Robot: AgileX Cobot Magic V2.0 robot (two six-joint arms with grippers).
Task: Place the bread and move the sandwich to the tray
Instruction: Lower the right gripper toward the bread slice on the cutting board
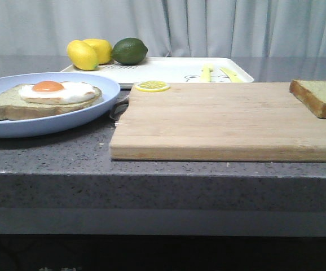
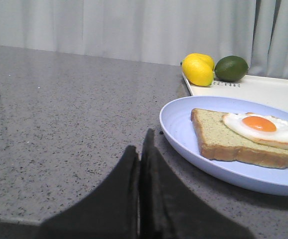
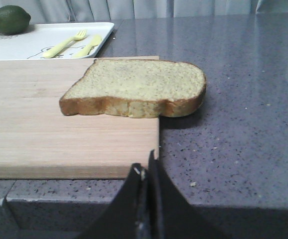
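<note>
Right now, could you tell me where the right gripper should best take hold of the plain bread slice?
Probably the crust edge overhanging the cutting board's end, approached from the counter side: the bread lies flat, and only there could a finger get under it.

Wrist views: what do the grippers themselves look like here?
Only the fingers show. The left gripper has two plain black, wedge-shaped fingers tapering to narrow tips. The right gripper looks the same, with small pale scuffs near its tips. No cables, markings or arm links are visible.
</note>
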